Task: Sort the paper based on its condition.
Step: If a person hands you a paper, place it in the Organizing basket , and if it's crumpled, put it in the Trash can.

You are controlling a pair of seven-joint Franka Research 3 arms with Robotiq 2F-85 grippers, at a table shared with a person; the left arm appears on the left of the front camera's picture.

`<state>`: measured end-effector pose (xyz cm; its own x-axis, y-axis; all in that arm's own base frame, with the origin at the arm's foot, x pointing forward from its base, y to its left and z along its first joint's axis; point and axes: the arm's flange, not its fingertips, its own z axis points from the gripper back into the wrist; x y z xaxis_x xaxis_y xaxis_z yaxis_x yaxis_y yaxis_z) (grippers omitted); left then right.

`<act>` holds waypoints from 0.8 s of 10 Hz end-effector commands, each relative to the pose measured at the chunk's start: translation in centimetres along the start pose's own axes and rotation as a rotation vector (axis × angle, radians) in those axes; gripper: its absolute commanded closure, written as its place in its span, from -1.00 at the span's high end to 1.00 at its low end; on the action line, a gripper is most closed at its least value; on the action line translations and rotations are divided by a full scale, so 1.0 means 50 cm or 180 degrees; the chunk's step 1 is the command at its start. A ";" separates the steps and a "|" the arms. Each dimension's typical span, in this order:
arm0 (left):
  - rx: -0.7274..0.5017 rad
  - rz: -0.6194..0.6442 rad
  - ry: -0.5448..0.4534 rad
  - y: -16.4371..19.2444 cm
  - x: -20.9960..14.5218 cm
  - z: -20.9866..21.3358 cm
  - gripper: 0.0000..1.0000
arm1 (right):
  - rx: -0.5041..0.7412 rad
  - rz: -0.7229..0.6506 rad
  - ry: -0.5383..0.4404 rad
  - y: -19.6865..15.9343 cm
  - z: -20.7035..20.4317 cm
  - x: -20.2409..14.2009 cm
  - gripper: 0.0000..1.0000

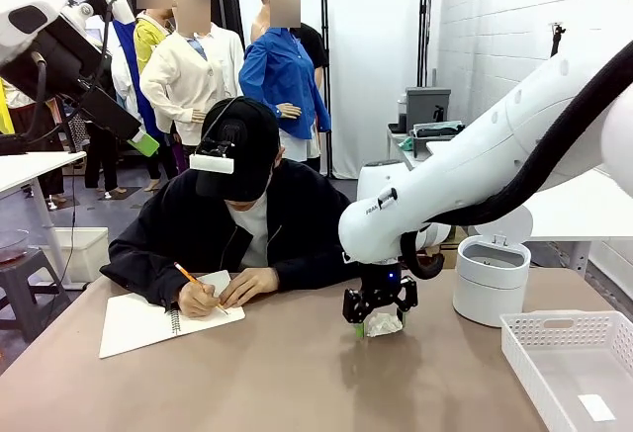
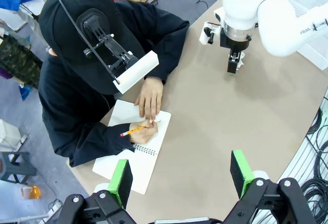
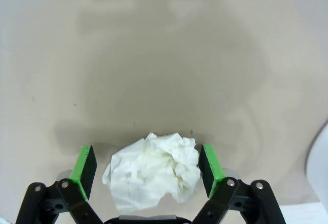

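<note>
Left gripper (image 2: 181,175): spread wide, empty, its base cut off by the frame edge. Right gripper (image 1: 380,327): released, astride the paper (image 3: 154,171), partly masking it from the front. The wad is white, crumpled and lies on the table (image 1: 297,373).

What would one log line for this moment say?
right gripper: open, straddling crumpled paper wad on table | left gripper: open, raised | person: writing in notebook with pencil

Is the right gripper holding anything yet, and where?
Nothing held. The right gripper is open, its pads flanking the crumpled paper wad.
</note>
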<state>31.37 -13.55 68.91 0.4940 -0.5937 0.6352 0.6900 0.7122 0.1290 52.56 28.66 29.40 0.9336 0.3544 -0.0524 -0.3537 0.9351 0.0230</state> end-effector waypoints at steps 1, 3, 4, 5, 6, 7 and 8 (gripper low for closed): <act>0.0000 0.0004 0.0010 0.000 -0.001 0.001 1.00 | -0.0069 -0.0067 -0.0029 0.001 -0.006 0.014 1.00; 0.0000 0.0004 0.0010 0.000 -0.001 0.001 1.00 | -0.0023 0.0022 -0.0058 -0.006 0.000 0.007 1.00; 0.0000 0.0004 0.0010 0.000 -0.001 0.001 1.00 | 0.0003 -0.0013 0.0012 -0.003 -0.006 0.004 1.00; 0.0000 0.0004 0.0010 0.000 -0.001 0.001 1.00 | 0.0003 -0.0013 0.0012 -0.003 -0.006 0.004 1.00; 0.0000 0.0004 0.0010 0.000 -0.001 0.001 1.00 | 0.0003 -0.0013 0.0012 -0.003 -0.006 0.004 1.00; 0.0000 0.0004 0.0010 0.000 -0.001 0.001 1.00 | 0.0003 -0.0013 0.0012 -0.003 -0.006 0.004 1.00; 0.0000 0.0004 0.0010 0.000 -0.001 0.001 1.00 | 0.0003 -0.0013 0.0012 -0.003 -0.006 0.004 1.00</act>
<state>31.37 -13.55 68.91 0.4940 -0.5937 0.6352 0.6900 0.7122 0.1290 52.82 28.61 29.22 0.9347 0.3513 -0.0539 -0.3505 0.9362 0.0241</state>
